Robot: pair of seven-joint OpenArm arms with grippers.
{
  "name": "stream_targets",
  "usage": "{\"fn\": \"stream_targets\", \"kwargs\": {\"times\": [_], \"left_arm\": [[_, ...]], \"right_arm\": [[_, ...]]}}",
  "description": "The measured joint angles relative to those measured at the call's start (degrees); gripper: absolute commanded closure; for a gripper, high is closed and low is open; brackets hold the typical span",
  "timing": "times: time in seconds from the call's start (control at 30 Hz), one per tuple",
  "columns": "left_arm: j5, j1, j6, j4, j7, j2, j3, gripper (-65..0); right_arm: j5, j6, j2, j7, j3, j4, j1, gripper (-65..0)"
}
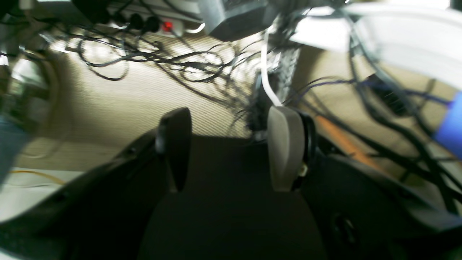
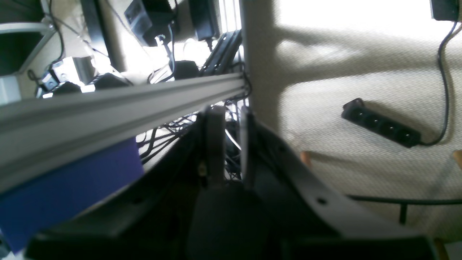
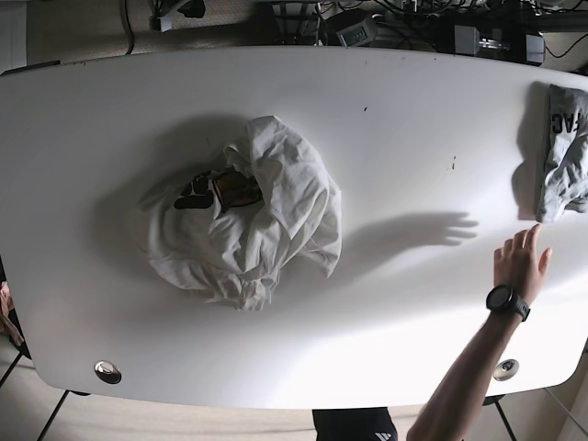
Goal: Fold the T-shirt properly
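Note:
A crumpled white T-shirt with a dark print lies bunched up left of centre on the white table. Only my right gripper shows in the base view. In the left wrist view my left gripper is open and empty, pointing at the floor and cables off the table. In the right wrist view my right gripper has its fingers nearly together with only a narrow slit and holds nothing. It points past a grey metal beam toward the floor.
A folded grey garment lies at the table's right edge. A person's hand with a black watch reaches over the front right of the table. Tangled cables and a black power strip lie on the floor.

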Motion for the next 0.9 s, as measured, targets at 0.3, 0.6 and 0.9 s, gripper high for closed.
{"fn": "stream_targets", "kwargs": {"times": [0.3,0.6,0.9], "left_arm": [[2.7,3.2,4.3,9.2,-0.2,1.9,-0.2,-30.6],[2.7,28.8,4.2,49.8,0.3,4.0,-0.3,-30.6],[2.8,47.0,4.2,79.4,0.3,4.1,-0.2,-30.6]], "right_arm": [[0.1,-1.55,1.9,0.0,0.0,2.1,-2.1,-6.5],[0.2,-2.14,2.0,-0.4,0.1,27.9,-22.3,-6.5],[0.2,-2.32,2.2,-0.6,0.2,48.5,-37.7,-6.3]]}}
